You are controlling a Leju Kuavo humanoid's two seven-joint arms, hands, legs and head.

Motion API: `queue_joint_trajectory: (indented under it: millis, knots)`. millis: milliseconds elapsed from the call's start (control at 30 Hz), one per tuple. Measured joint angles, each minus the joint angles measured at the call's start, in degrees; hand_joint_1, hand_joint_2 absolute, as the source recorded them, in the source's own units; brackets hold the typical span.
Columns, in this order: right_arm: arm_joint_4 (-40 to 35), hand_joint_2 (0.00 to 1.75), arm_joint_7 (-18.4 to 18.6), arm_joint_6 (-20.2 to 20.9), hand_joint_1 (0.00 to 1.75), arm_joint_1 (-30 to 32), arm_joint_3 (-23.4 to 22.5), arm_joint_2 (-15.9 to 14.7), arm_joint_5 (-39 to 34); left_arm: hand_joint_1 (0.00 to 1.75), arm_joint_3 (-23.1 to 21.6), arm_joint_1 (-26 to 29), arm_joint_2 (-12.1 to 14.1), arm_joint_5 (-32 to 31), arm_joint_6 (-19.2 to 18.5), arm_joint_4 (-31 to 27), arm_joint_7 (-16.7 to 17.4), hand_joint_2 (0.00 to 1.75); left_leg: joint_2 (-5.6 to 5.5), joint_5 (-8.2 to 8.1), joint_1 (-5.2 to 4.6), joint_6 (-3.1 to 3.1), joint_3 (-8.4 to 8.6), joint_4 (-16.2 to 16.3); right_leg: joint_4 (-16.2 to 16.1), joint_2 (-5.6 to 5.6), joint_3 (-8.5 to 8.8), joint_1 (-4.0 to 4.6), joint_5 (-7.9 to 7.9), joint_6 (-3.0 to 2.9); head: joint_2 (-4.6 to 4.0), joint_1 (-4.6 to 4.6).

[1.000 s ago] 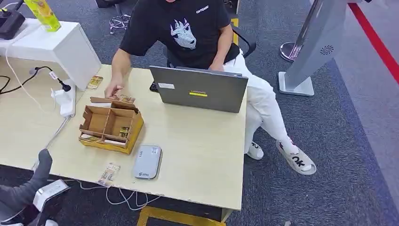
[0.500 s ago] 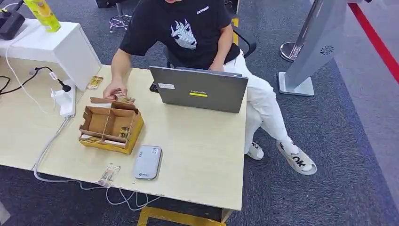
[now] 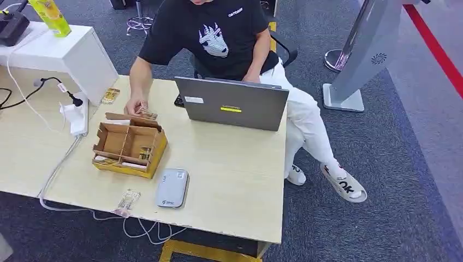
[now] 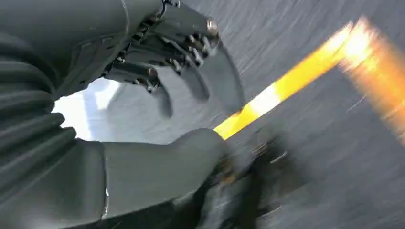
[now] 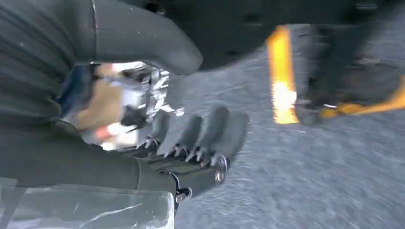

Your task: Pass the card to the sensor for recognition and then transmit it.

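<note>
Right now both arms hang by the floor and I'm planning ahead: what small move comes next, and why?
Probably raise the left hand toward the card at the table's near edge: it holds nothing, and the card lies untouched beside the sensor.

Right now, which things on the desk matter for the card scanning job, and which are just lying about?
For the job:
card at the near edge
grey sensor
cardboard box

Just lying about:
laptop
white power strip
white cabinet
</note>
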Motion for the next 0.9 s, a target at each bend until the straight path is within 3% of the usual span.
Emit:
queue_joint_trajectory:
  millis: [167,233,267,300,433,500,900]
  knots:
    - [0.2,1.75,-3.4,0.0,1.75,0.3,3.2,0.0,0.8,1.75,-2.1,-0.3,1.3,-2.6,-8.8,3.7,-7.6,1.75,0.02,0.0,0.07,-0.01,0.07,0.0,0.0,0.02,0.0,0.09,0.05,-0.04,0.02,0.02]
    - [0.2,1.75,-5.7,-0.1,1.75,0.2,3.9,0.0,0.9,1.75,-3.3,-0.3,2.6,-4.3,-11.3,4.3,-8.7,1.75,0.02,0.02,0.12,-0.03,0.08,0.0,0.0,0.01,0.0,0.13,0.04,-0.06,0.02,0.0]
    - [0.2,1.75,-6.3,-0.1,0.31,0.2,4.1,0.0,1.0,1.75,-3.7,-0.3,3.0,-5.1,-11.6,4.6,-8.7,1.75,0.02,0.02,0.13,-0.04,0.07,0.0,0.0,0.01,0.01,0.15,0.03,-0.08,0.02,0.0]
    - [0.2,1.75,-6.7,-0.1,0.0,0.1,4.4,0.0,1.3,0.0,-4.2,-0.3,3.4,-5.8,-11.6,4.8,-7.6,1.75,0.02,0.02,0.14,-0.04,0.07,0.0,0.0,0.01,0.01,0.15,0.02,-0.08,0.02,0.0]
    - [0.2,1.75,-4.5,-0.1,0.0,-0.2,5.6,0.0,3.5,0.0,-6.3,-0.2,4.3,-9.7,-11.1,6.2,-0.6,1.75,0.02,0.01,0.14,-0.04,0.05,0.0,0.0,0.01,0.01,0.15,0.02,-0.08,0.0,0.02]
    - [-0.2,1.75,-4.0,-0.1,0.0,0.2,6.8,0.0,4.0,0.0,-10.0,0.4,4.8,-10.1,-11.1,6.1,1.3,1.75,0.02,0.01,0.14,-0.03,0.04,0.0,0.0,0.01,0.01,0.15,0.0,-0.07,0.02,0.02]
    - [-4.7,1.75,-4.5,0.0,0.0,3.4,10.9,-1.3,0.9,0.0,-34.3,4.0,8.9,-3.6,-15.4,5.9,1.1,1.75,0.02,0.01,0.14,-0.03,0.05,0.0,0.0,0.01,0.01,0.15,0.01,-0.06,0.02,0.0]
